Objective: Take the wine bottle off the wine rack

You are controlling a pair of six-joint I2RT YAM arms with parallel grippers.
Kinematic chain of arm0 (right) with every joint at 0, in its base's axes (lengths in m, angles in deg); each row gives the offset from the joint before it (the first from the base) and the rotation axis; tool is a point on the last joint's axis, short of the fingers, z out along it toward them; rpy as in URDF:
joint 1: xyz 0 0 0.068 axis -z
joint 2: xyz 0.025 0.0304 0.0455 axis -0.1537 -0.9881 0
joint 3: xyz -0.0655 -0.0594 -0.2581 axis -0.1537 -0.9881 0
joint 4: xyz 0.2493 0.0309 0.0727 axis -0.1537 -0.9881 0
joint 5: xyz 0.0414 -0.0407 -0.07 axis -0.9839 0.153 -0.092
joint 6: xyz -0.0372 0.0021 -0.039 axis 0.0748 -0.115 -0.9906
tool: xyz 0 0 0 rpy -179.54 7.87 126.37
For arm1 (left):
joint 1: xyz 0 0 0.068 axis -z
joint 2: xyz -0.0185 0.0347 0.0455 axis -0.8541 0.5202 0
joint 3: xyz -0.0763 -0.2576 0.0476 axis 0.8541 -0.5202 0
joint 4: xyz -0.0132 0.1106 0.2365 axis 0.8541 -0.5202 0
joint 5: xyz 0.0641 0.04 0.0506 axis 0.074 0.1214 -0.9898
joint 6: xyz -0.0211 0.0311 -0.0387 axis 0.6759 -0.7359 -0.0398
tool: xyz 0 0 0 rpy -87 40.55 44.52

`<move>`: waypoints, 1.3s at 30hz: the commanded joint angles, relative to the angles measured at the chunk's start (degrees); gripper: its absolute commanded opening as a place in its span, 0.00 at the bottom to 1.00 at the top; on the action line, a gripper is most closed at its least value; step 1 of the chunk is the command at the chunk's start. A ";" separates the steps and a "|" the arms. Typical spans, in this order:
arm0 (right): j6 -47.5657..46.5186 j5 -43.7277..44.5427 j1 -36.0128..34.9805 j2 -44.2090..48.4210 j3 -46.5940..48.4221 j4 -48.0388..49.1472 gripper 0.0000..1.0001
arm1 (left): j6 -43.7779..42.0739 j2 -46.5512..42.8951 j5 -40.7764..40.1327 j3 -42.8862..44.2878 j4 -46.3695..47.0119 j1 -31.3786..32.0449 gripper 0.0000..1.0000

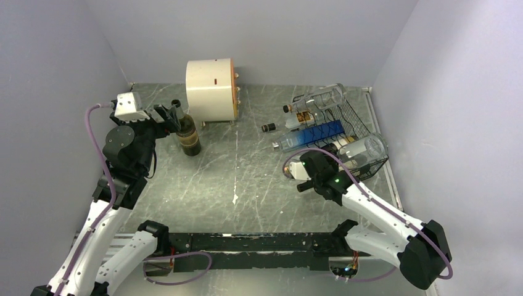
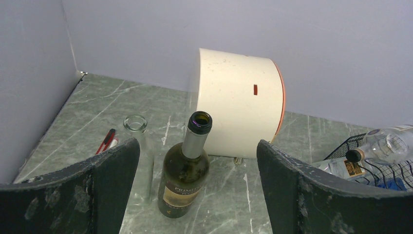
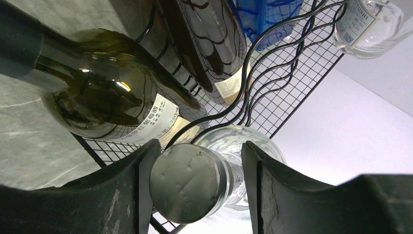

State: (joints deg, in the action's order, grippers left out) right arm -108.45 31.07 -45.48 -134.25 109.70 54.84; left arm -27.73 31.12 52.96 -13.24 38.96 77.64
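Observation:
The black wire-mesh wine rack (image 1: 361, 123) stands at the back right with several bottles lying in it. My right gripper (image 1: 330, 161) is at its near side. In the right wrist view, the open right gripper (image 3: 199, 156) straddles the silver cap (image 3: 187, 183) of a clear glass bottle (image 1: 365, 151); the left finger touches the cap and the right finger stands a little apart. A dark green wine bottle (image 3: 102, 97) lies in the rack (image 3: 287, 83) just beside it. My left gripper (image 1: 169, 117) is open, near a dark wine bottle (image 2: 185, 180) that stands upright on the table.
A cream cylinder drum (image 1: 211, 92) lies at the back centre. An empty clear bottle (image 2: 136, 126) and a red tool (image 2: 106, 141) are left of the standing bottle. A blue bottle (image 1: 317, 132) and another clear bottle (image 1: 321, 98) lie in the rack. A small dark object (image 1: 268, 127) lies on the table.

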 commanded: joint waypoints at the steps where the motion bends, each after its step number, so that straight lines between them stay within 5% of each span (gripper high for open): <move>1: -3.74 4.63 1.37 0.22 4.07 8.82 0.23 | -0.47 -0.39 -0.24 0.73 1.57 0.53 0.93; 12: 5.80 2.00 -0.31 -1.91 11.95 5.03 0.13 | -0.38 -0.04 0.23 0.75 1.53 0.52 0.93; 18: 7.00 3.81 -0.55 -3.27 13.05 6.40 0.37 | -0.38 -0.07 0.45 0.73 1.52 0.53 0.93; 28: 8.10 6.71 -0.64 -8.07 11.14 10.22 0.41 | -0.47 -0.48 0.14 0.66 1.52 0.53 0.93; 39: 6.16 15.44 -0.62 -12.60 7.72 14.09 0.58 | -0.42 -0.65 0.04 0.63 1.59 0.57 0.93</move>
State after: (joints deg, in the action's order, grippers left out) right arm -100.47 40.88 -46.40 -147.69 119.27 65.20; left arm -27.73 31.12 52.98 -13.24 38.96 77.66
